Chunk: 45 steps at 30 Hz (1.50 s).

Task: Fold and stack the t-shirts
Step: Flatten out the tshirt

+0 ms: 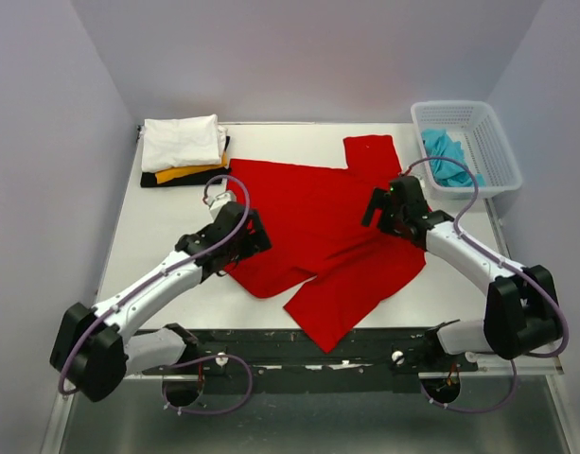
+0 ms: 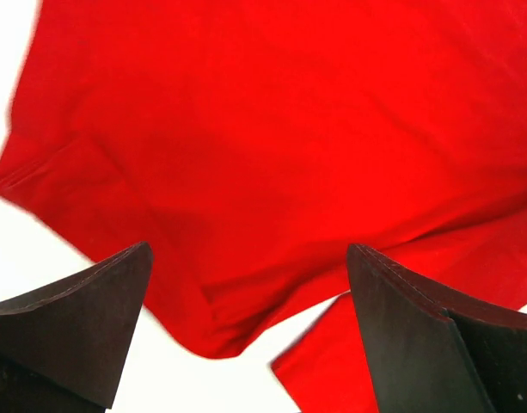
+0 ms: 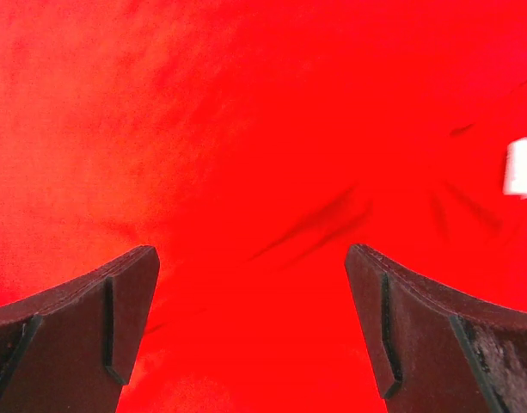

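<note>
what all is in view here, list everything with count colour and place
red t-shirt: one, bright red, spread unfolded across the middle of the table
white t-shirt: one, white, folded, top of the far-left stack
yellow-orange t-shirt: one, yellow-orange, folded, under the white one
black t-shirt: one, black, folded, bottom of that stack
turquoise t-shirt: one, turquoise, bunched inside the basket
basket: one, white lattice, far right corner
table: one, white, under everything
left hand: one, dark fingers, open above the red t-shirt's left side
right hand: one, dark fingers, open above its right side
</note>
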Motion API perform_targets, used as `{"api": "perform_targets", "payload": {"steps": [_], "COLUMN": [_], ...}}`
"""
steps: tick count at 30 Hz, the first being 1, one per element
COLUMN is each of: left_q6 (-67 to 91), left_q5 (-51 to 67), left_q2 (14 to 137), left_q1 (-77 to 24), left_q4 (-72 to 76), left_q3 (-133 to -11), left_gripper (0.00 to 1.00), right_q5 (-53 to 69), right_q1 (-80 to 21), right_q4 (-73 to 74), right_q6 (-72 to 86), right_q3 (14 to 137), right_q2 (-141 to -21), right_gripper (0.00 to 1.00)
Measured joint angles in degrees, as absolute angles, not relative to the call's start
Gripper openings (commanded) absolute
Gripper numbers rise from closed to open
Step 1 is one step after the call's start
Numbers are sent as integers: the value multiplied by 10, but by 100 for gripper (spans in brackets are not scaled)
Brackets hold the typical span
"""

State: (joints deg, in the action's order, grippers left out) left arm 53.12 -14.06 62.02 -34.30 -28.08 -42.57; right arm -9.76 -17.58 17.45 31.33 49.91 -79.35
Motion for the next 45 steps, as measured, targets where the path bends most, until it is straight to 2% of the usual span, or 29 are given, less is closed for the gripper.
{"api": "perform_targets", "payload": {"steps": [7,13,16,21,28,33,39,45], "left_q6": [503,507,518,545,567,562,525,508], "left_q5": [-95,-78,-78,-79,-68,-63,-64,-50], "left_q2": [782,823,808,702,532,460,510,654], "left_q1": [-340,-329,-327,-327,-345,-350,-333,-284], "left_q4": [-223,-223,-225,-276,-386,-404,-342,-230], "left_q3": [-462,-446,-421,-350,-283,-289,-372,-399], "left_gripper": [98,99,99,98,99,98,99,99], "right_q5": [-49,-81,-112,-141,-159,-162,-164,-44], "right_q1": [-300,-302,-301,-295,-283,-280,-280,-307], "right_q4": [168,170,181,191,203,232,261,224], "right_q6": [348,391,406,416,420,412,405,401], "right_q3": [442,427,442,449,449,450,474,411], "right_q2": [-778,-811,-842,-863,-860,-824,-769,-729], "right_gripper": [100,100,100,100,100,100,100,100]}}
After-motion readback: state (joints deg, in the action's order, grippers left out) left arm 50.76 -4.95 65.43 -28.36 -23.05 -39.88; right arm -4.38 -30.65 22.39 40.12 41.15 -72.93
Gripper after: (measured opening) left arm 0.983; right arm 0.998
